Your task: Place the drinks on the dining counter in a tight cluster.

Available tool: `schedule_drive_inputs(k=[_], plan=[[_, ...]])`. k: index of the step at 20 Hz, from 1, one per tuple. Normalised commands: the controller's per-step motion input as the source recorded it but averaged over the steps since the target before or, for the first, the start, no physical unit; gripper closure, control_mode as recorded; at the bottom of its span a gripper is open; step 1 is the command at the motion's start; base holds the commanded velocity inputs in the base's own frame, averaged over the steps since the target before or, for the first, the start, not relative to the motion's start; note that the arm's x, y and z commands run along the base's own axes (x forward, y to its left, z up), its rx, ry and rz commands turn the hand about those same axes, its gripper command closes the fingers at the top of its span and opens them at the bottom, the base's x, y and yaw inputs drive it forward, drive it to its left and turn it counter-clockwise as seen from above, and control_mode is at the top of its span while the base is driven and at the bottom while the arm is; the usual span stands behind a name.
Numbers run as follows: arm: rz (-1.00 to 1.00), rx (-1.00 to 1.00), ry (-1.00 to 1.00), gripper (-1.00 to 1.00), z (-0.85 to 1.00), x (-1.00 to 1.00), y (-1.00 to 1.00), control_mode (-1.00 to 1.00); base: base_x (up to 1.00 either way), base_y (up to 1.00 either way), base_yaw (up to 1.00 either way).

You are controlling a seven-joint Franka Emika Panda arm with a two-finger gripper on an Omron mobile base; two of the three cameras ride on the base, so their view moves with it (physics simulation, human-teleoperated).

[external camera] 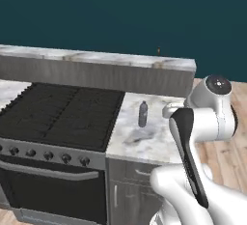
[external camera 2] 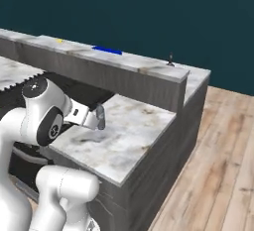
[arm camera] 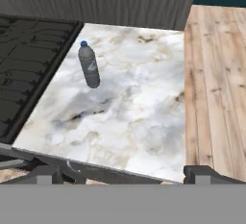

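At centre of the left base view: one water bottle (external camera: 143, 114), slim, grey-clear, narrow cap, standing upright on the marble worktop (external camera: 154, 142), just beside the right edge of the black stove (external camera: 58, 115). In the hand view the same bottle (arm camera: 89, 66) sits upper left, blue-capped, ribbed, standing on the veined white-grey stone (arm camera: 134, 107). In the right base view it (external camera 2: 100, 117) appears at left centre, partly masked by the arm.

Upper band of both base views: dining counter (external camera: 96, 59), a raised marble slab on grey panelled sides, behind the worktop. On its top, toward the right end, one tiny dark item (external camera: 158, 51), too small to identify; same item (external camera 2: 170, 59) upright in the right base view. A blue flat object (external camera 2: 107, 50) and a small yellow spot (external camera 2: 59, 40) also lie on that slab, kind not discernible.

Bottom of the hand view: gripper (arm camera: 122, 172), tips spread wide at opposite corners, nothing between them, clear of the bottle.

Stove front and knobs cut off at lower left of the left base view. Wooden floor (arm camera: 216, 83) at right.
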Motion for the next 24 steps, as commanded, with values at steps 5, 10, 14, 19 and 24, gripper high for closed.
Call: schedule_drive_inputs(k=[5,10,14,19,24], plan=[[0.0,0.0,0.0,-1.0,0.0,0.0,0.0,1.0,0.71,0.47,-0.53],[0.0,0.0,0.0,-1.0,0.0,0.0,0.0,1.0,0.8,0.49,-0.48],[0.0,0.0,0.0,-1.0,0.0,0.0,0.0,1.0,0.13,0.08,-0.08],[0.0,0.0,0.0,-1.0,0.0,0.0,0.0,1.0,0.0,0.0,0.0],[0.0,0.0,0.0,-1.0,0.0,0.0,0.0,1.0,0.0,0.0,0.0]])
